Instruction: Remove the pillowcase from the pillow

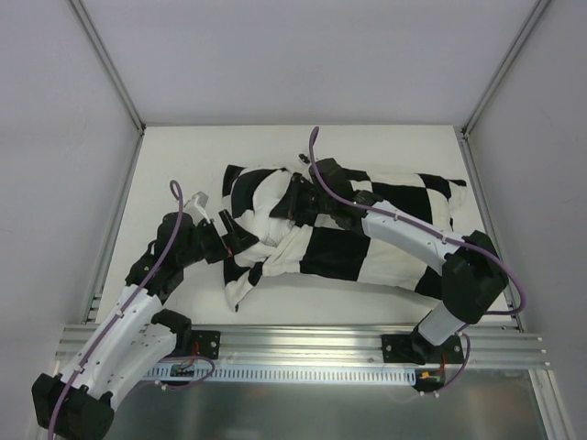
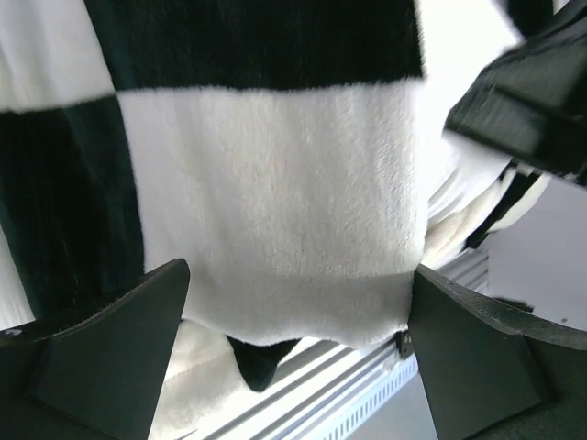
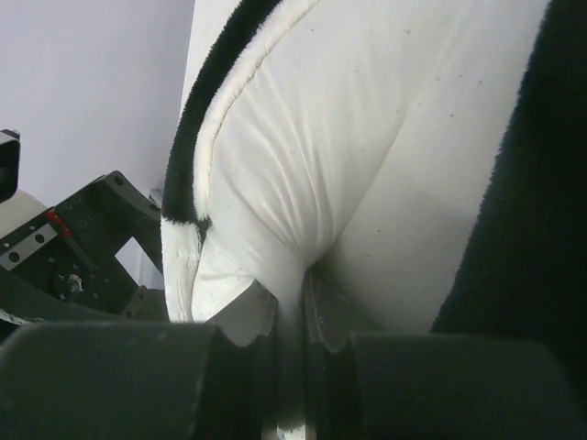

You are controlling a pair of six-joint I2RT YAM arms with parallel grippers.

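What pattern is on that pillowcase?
The pillowcase has big black and cream-white checks, clearest from the top camera.

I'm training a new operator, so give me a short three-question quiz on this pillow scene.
1. True or false: the left gripper is clamped on the pillowcase.
2. What does the right gripper pinch? A) the plain white pillow B) the pillowcase C) nothing
3. In the overhead view, which arm lies across the pillowcase?
Key: 1 false, its jaws stand open; 2 A; 3 the right arm.
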